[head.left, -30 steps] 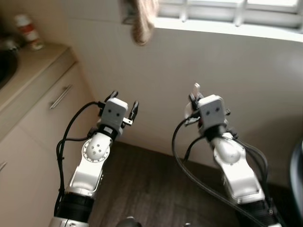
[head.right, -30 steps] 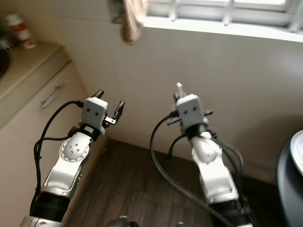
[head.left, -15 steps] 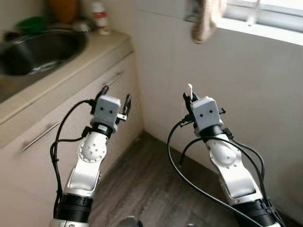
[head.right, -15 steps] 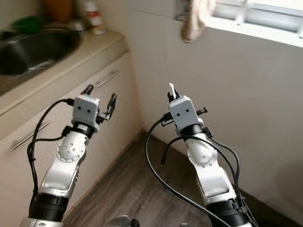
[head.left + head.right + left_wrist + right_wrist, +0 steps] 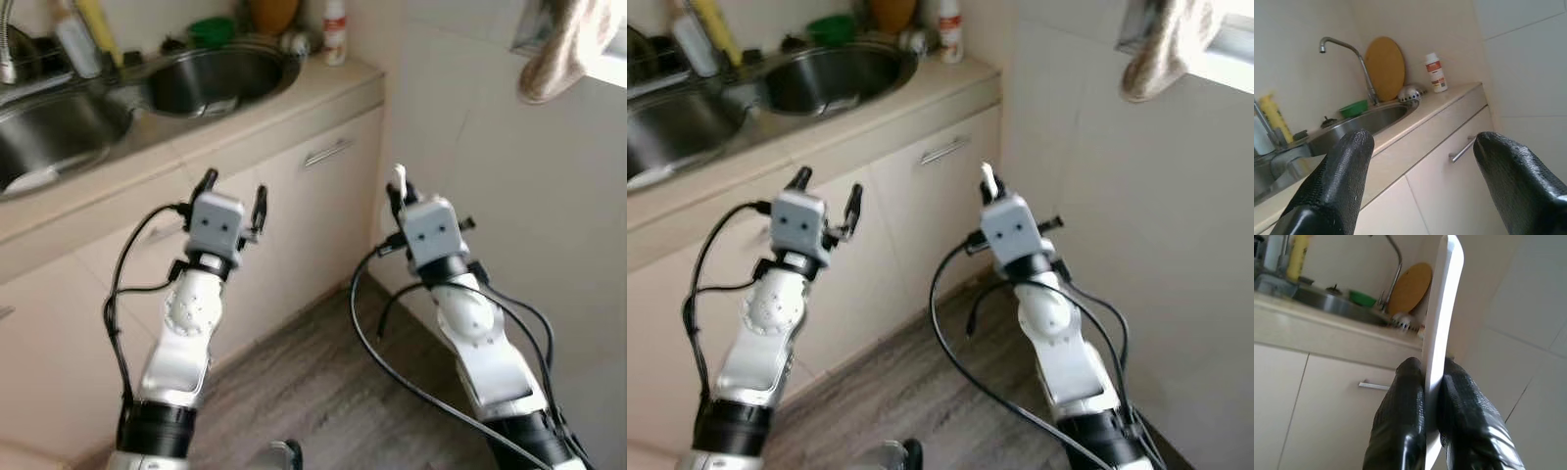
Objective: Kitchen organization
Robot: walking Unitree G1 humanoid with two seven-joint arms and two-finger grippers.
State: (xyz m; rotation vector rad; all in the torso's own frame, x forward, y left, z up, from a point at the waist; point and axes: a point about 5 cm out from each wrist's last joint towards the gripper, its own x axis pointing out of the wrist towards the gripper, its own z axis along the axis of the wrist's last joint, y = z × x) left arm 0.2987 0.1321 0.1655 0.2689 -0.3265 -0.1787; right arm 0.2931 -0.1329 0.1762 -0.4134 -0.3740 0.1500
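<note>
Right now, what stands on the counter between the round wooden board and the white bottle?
In the left wrist view, a small metal strainer sits between the wooden board and the white bottle.

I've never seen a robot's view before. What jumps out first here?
Two silver arms reach forward: the right gripper pinches a thin white utensil upright, while the left gripper is open and holds nothing. Behind them, a steel sink sits in the beige counter, and a cloth hangs at upper right.

A beige worktop runs above pale cabinet doors, with a steel sink set into it. At its far corner a white bottle with a red label stands upright near the wall, a round wooden board leaning behind the tap. Grey wood-look floor lies below
</note>
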